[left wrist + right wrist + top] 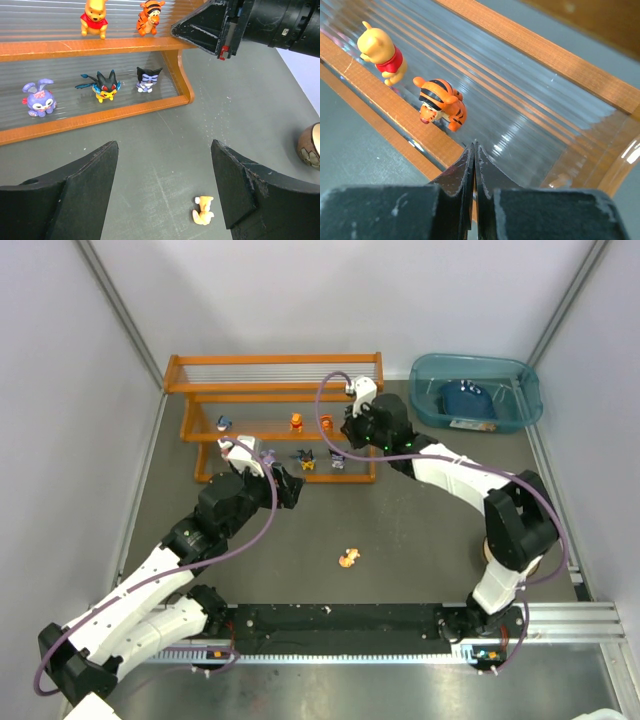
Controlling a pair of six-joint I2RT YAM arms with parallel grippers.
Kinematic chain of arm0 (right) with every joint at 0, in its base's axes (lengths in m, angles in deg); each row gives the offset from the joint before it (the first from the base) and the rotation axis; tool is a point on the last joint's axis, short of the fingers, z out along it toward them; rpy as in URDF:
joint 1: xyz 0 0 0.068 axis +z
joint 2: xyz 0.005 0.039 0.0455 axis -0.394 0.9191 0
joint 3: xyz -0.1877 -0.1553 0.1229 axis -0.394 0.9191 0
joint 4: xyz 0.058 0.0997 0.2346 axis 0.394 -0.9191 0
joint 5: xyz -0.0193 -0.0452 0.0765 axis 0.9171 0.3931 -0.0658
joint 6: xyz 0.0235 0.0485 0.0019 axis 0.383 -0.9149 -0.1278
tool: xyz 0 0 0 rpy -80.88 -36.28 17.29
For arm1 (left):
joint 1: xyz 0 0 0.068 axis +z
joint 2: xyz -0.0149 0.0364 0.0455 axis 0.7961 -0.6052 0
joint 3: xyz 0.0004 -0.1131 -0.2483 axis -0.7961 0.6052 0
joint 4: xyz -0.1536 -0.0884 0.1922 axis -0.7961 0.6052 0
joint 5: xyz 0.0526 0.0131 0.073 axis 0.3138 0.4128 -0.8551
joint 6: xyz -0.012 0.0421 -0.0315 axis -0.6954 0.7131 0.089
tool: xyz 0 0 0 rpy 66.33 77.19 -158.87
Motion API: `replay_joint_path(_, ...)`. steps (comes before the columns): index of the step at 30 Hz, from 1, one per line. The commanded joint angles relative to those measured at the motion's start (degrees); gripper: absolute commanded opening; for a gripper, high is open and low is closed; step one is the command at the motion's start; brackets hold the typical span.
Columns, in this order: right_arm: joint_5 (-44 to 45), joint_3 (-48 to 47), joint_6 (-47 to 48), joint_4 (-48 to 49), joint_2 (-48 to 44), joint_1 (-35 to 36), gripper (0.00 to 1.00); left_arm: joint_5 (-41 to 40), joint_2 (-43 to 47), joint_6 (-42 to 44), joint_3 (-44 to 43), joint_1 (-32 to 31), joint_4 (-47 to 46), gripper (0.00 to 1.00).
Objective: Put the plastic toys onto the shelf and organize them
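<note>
The orange shelf (275, 362) stands at the back. Its middle tier holds a yellow bear (382, 52), a striped tiger (440, 102) and a blue toy (224, 423). The lowest tier holds a purple bunny (39, 98), a black-and-yellow toy (104, 86) and a black-and-purple toy (148, 80). A small orange toy (203, 210) lies on its side on the table (348, 558). My left gripper (164, 150) is open and empty, hovering in front of the shelf, with the orange toy near its right finger. My right gripper (473, 146) is shut and empty, just right of the tiger at the middle tier.
A teal bin (475, 361) with a dark blue item (467, 398) sits at the back right. A round brown object (311, 145) rests beside the right arm. Grey walls close in the table at the left, back and right.
</note>
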Motion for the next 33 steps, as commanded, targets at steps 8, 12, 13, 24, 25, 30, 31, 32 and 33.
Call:
replay_joint_path(8, 1.6, 2.9, -2.4, -2.1, -14.1, 1.4, 0.0, -1.0, 1.9, -0.5, 0.8, 0.1, -2.5, 0.81)
replay_joint_path(12, 2.8, 6.0, -5.9, -5.1, -19.4, 3.6, 0.03, -1.1, 1.7, -0.6, 1.0, 0.1, -2.6, 0.82)
replay_joint_path(13, 3.3, 6.9, -6.3, -7.0, -20.8, 4.3, 0.06, -0.9, 1.6, -0.6, 1.0, 0.1, -2.6, 0.83)
replay_joint_path(24, -1.0, 31.2, -20.5, -16.0, -42.8, 9.0, 0.3, 1.4, -0.4, -2.0, 1.8, 0.1, -4.1, 0.83)
replay_joint_path(25, -2.3, 33.6, -20.7, -16.6, -43.4, 9.2, 0.32, 1.5, -0.9, -1.9, 1.8, 0.1, -4.3, 0.83)
replay_joint_path(30, -10.1, 35.3, -17.6, -21.4, -42.1, 9.3, 0.44, 1.8, -2.7, -2.3, 0.8, 0.1, -4.9, 0.84)
replay_joint_path(31, -11.0, 34.8, -17.0, -21.6, -40.5, 9.4, 0.44, 1.9, -3.1, -2.3, 0.6, 0.1, -5.0, 0.84)
replay_joint_path(32, -12.2, 34.7, -16.2, -21.6, -39.6, 9.4, 0.44, 2.1, -3.1, -2.4, 0.5, 0.2, -5.0, 0.83)
replay_joint_path(33, -12.4, 34.4, -16.0, -21.6, -38.7, 9.5, 0.37, 2.3, -3.2, -2.6, 0.4, 0.1, -5.1, 0.83)
